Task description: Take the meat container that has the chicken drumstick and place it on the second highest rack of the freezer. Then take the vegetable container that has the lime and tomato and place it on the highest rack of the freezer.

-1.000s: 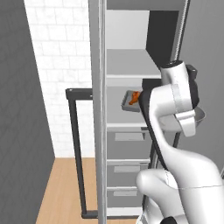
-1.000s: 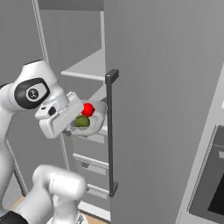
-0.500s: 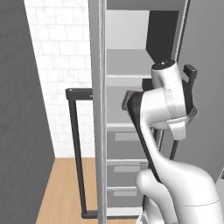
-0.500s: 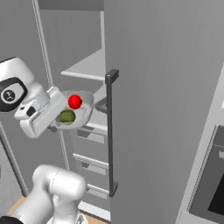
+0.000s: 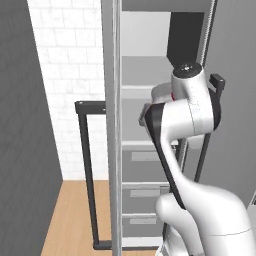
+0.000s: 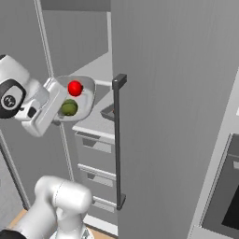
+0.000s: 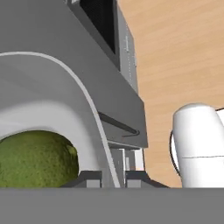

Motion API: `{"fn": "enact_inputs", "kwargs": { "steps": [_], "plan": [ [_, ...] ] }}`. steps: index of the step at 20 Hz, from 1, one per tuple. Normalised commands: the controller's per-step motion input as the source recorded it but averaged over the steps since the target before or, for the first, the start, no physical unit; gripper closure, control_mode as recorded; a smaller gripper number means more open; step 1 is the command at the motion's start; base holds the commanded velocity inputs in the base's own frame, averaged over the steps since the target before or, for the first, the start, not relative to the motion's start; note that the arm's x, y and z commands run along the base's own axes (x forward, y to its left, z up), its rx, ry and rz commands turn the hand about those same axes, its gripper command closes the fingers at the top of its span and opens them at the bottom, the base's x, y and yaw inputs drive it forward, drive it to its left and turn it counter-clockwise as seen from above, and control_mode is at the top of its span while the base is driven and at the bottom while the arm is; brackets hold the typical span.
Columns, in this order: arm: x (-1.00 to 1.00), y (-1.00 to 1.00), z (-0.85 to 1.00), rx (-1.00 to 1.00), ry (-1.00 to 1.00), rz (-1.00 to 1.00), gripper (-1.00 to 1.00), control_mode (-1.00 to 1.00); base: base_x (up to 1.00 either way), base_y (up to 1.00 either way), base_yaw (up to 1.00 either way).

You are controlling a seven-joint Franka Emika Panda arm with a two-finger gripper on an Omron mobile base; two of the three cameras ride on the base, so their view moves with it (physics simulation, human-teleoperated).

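The gripper point(image 6: 55, 108) carries the vegetable container point(image 6: 80, 95) in the air in front of the open freezer point(image 6: 100, 70), its fingers point(image 7: 92, 177) clenched on the container's rim. The tomato point(image 6: 74, 87) and lime point(image 6: 69, 108) sit inside it. A dark tray point(image 6: 108, 112) rests on a rack behind the door handle point(image 6: 118, 140); I take it for the meat container, though its contents are hidden, so part 1 looks done. Part 2 is midway by my reckoning: the container is lifted but not yet on the highest rack point(image 5: 145, 91), which sits above its present level.

The container is a pale grey, smooth, oval dish with a thin raised rim. The tomato is a glossy red ball; the lime, seen close in the hand view point(image 7: 37, 157), is dull green with a pebbled skin. The freezer is flat matte grey with flat racks, drawers point(image 6: 95, 151) below, and a square-edged black bar handle. The floor point(image 7: 175, 57) is light wood grain.
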Motion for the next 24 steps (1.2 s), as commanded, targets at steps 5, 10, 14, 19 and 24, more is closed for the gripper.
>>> {"fn": "enact_inputs", "kwargs": {
  "steps": [5, 10, 14, 19, 24],
  "plan": [
    [0.68, 0.09, 0.15, 0.00, -0.13, 0.05, 1.00, -1.00, 0.00, 0.00, 0.00],
    [0.91, 0.00, 0.17, 0.00, 0.01, 0.04, 1.00, -1.00, 0.00, 0.00, 0.00],
    [0.94, 0.00, 0.23, 0.00, 0.07, 0.02, 1.00, -1.00, 0.00, 0.00, 0.00],
    [1.00, -0.11, 0.23, 0.02, 0.09, 0.01, 1.00, -1.00, 0.00, 0.00, 0.00],
    [1.00, -0.22, 0.13, 0.01, 0.11, 0.00, 1.00, -1.00, 0.00, 0.00, 0.00]
  ]
}}
